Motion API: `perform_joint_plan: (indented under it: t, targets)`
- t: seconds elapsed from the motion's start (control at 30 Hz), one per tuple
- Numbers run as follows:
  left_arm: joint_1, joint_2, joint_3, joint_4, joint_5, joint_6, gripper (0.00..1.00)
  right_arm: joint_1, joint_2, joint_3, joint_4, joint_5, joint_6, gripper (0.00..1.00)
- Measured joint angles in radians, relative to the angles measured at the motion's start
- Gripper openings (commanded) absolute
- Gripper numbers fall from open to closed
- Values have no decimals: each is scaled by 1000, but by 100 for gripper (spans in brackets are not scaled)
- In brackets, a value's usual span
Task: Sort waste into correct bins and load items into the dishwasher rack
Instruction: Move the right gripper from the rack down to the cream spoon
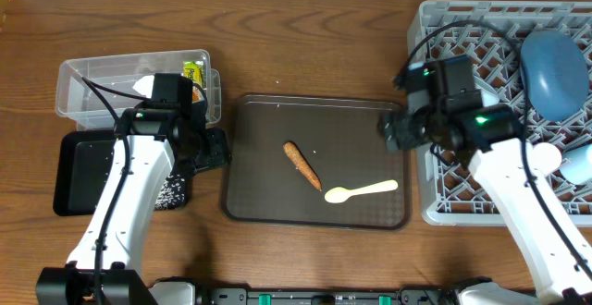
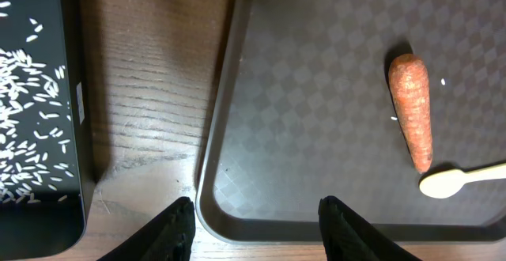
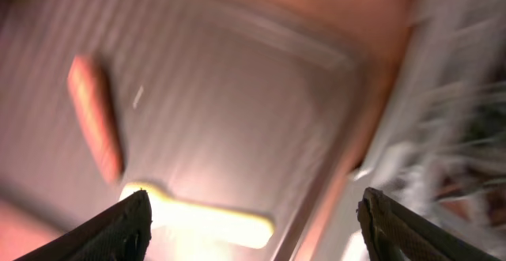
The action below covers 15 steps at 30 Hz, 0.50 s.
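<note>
**Open grippers above carrot and spoon**

Left gripper [image 2: 257, 217] and right gripper [image 3: 257, 221] both hang empty, jaws apart. At the right of the left wrist frame, the carrot piece [image 2: 411, 111] and the spoon [image 2: 462, 180] lie close together on the brown tray [image 2: 300, 71]. Next, I judge, the carrot piece goes to a bin and the spoon to the rack [image 1: 444, 28].

A brown serving tray [image 1: 268, 157] with a faint checkered pattern lies flat on the wooden table [image 1: 305, 37]

Wood table [image 1: 305, 37] w/ clear tub [image 1: 102, 83] & black tray [image 1: 79, 171] L, brown tray [image 1: 268, 157] ctr, grey rack [image 1: 481, 14] R
</note>
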Motion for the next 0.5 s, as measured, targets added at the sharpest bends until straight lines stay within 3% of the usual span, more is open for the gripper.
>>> perform_joint_plan:
  t: [0.17,0.5]
  targets:
    - [0,0,0,-1,0,0,53,95,98,0,-122,-63,-168,89]
    - [0,0,0,0,0,0,53,270,301,0,-134,-73,-359,95]
